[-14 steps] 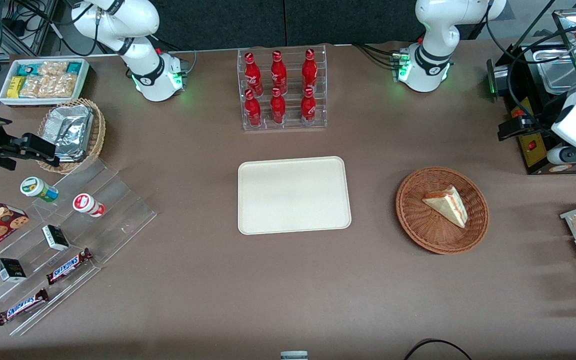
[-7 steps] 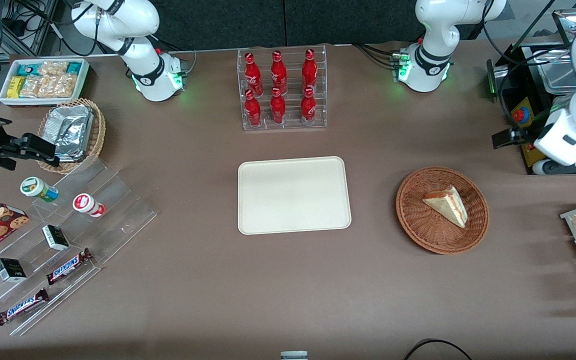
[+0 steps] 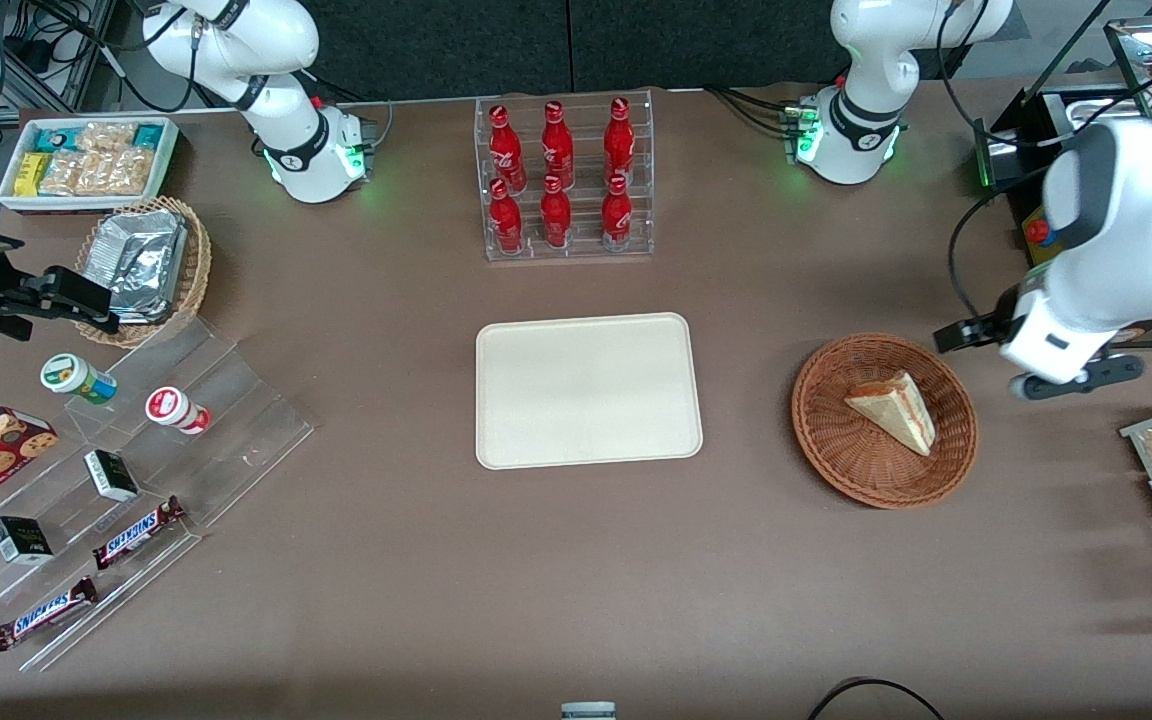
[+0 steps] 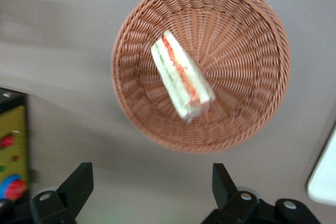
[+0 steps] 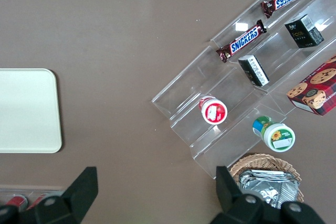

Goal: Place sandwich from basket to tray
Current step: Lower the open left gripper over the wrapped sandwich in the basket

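Black two-finger gripper (image 4: 149,187) spread wide, empty, poised above bare brown table just off the rim of the round reddish-brown woven wicker basket (image 3: 841,455); pale triangular sandwich wedge (image 3: 893,409) with red and green filling resting inside, toward two o'clock of centre; flat cream rectangular tray (image 3: 588,390) at nine o'clock of the basket, well apart; likely risks: squashing soft bread, slipping off the film wrap, snagging the wicker.

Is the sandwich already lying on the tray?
No, the sandwich lies in the basket, the tray holds nothing, and the open claw is above the table beside the basket.
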You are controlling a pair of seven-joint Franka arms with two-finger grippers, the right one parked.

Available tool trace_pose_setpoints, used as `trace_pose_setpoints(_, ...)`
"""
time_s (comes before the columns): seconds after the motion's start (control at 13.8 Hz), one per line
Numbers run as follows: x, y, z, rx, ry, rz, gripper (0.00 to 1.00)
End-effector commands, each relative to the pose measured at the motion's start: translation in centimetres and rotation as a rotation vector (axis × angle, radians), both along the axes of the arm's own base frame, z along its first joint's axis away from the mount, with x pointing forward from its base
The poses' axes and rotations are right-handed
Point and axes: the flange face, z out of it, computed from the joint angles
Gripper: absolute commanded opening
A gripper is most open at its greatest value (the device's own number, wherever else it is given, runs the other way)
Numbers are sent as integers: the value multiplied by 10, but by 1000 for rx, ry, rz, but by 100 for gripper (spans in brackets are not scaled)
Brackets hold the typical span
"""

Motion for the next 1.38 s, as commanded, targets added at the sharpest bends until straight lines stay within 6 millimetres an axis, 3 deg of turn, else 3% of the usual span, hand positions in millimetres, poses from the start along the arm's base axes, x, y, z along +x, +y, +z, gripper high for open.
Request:
trace_pose_setpoints(0.0,-3,-15,-33,9,-46,94,100)
trace_pose_setpoints(0.58,-4,-12,-86,-27,-145,281,100)
trace_pose_setpoints(1.02,-3,-9,-109,-35,-175,309,100)
trace_pose_setpoints(1.31,-4,-8,-137,-44,-200,329,100)
